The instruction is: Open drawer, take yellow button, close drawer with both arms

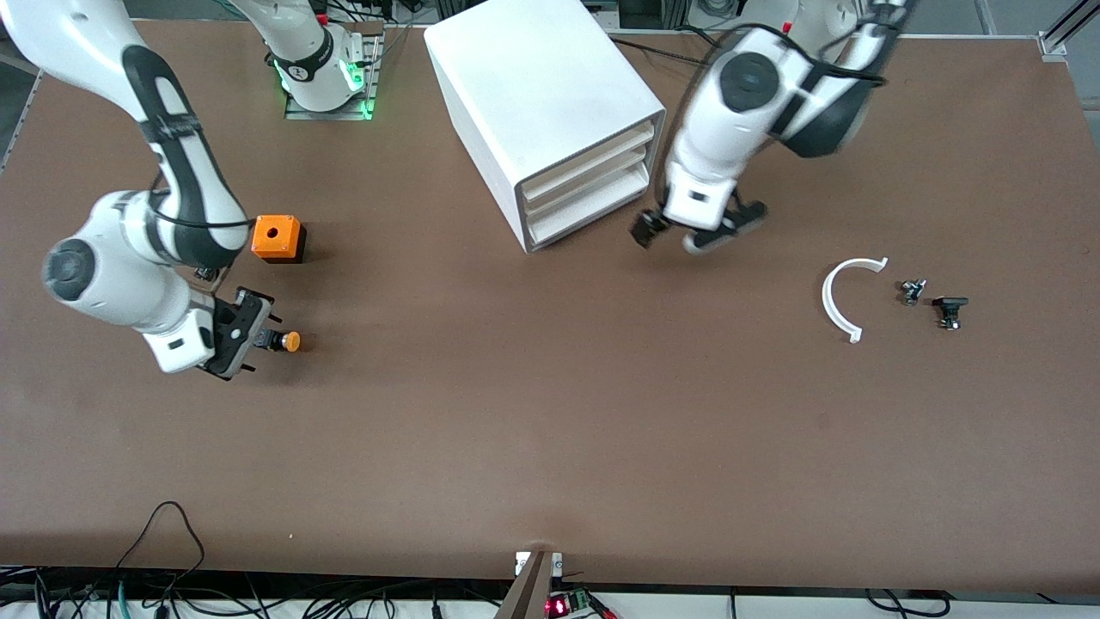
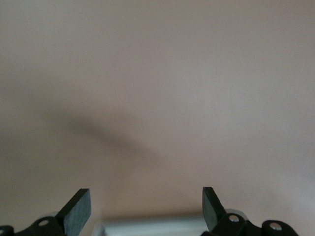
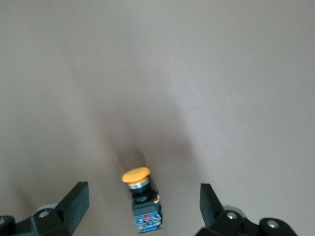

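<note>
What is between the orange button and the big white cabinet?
Nothing but bare brown table lies between the button and the cabinet in the front view; the orange cube sits off that line.

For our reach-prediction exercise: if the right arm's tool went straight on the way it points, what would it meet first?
The right tool, open, would probably first meet the small orange-capped black push-button lying below its fingers on the brown table.

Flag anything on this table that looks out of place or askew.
The button lies tipped on its side on the bare table, below the open fingers of the right gripper, near the orange cube, not in the drawer, which is shut. The left gripper hangs open beside the cabinet. Nothing looks damaged.
</note>
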